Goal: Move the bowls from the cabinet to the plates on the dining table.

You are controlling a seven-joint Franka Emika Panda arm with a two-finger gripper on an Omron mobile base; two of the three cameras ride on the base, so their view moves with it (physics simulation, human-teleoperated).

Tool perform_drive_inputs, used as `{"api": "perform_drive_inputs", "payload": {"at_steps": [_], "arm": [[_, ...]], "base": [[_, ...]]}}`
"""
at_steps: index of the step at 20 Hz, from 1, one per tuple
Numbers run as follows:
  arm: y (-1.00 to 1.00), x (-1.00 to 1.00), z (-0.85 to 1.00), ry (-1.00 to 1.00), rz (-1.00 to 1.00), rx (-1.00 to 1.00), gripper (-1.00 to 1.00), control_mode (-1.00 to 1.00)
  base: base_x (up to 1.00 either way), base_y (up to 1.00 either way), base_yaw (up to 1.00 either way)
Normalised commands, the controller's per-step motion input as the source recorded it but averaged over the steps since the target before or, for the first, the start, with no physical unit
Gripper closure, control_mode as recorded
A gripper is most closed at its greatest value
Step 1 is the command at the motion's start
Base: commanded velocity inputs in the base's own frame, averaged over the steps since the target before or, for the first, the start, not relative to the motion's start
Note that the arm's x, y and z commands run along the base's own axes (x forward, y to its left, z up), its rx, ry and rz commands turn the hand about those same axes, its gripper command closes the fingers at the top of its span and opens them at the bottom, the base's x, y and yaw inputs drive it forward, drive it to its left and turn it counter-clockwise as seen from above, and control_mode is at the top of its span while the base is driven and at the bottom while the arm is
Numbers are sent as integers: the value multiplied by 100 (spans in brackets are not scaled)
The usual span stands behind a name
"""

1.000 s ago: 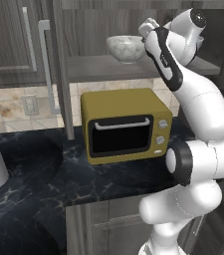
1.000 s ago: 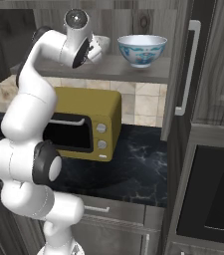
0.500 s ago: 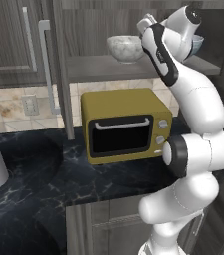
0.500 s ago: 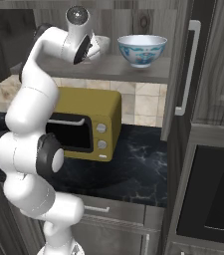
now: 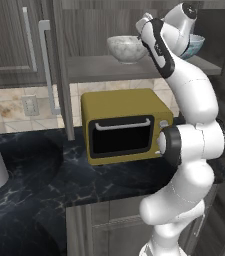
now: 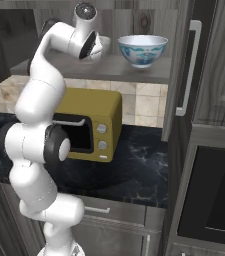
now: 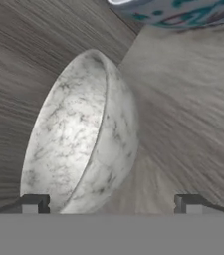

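The pincer (image 7: 108, 203), fingers spread wide and holding nothing, faces the marbled bowl (image 7: 81, 134) on the cabinet shelf (image 7: 193, 99) just ahead; the patterned bowl (image 7: 175, 12) sits beyond. Next, likely advance until the fingers straddle the rim, then close.

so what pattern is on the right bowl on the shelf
White with a blue pattern, pale blue inside: the right bowl shows best in the right base view.

Glossy white rounded arm (image 5: 189, 105) segments, dark grey joint caps, small dark fingers (image 7: 34, 203)
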Motion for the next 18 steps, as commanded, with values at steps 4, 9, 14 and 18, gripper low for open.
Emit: {"api": "perform_drive_inputs", "payload": {"at_steps": [4,9,14,18], "arm": [[0,32,-1,8,0,3,-100,-100],[0,24,-7,9,0,1,-100,-100],[0,29,-18,6,0,0,-100,-100],[0,25,-5,5,0,0,-100,-100]], "base": [[0,0,0],[0,0,0],[0,0,0],[0,0,0]]}}
